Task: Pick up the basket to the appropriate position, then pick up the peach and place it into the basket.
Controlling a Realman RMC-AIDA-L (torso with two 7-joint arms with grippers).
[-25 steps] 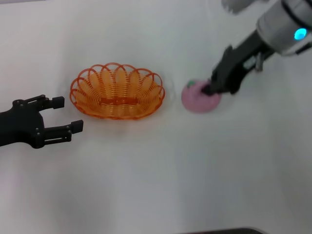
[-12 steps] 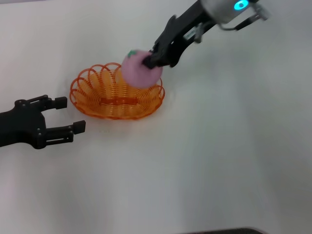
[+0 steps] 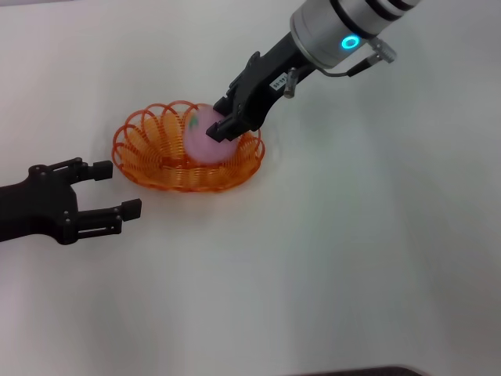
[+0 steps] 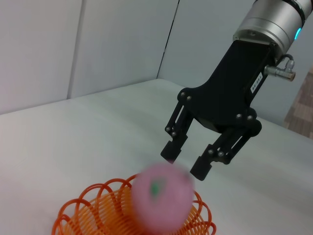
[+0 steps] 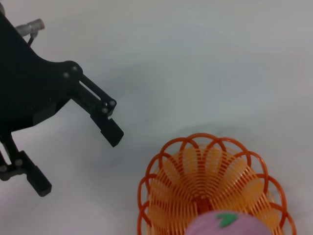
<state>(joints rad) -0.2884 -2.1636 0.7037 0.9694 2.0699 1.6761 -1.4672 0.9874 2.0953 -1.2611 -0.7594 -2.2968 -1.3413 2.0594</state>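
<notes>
Peach (image 3: 205, 135), one, inside one basket (image 3: 149, 157); two grippers.

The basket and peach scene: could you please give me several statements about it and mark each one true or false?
1. The peach is over the basket, not out on the bare table. True.
2. The right gripper has its fingers spread apart just above the peach. True, as the left wrist view shows.
3. The left gripper is clamped on the basket's rim. False: it is open and sits apart from the basket, on the robot's left of it.
4. The basket is tipped over on its side. False: it sits upright with its opening facing up.
5. The peach carries a green mark. True.
</notes>
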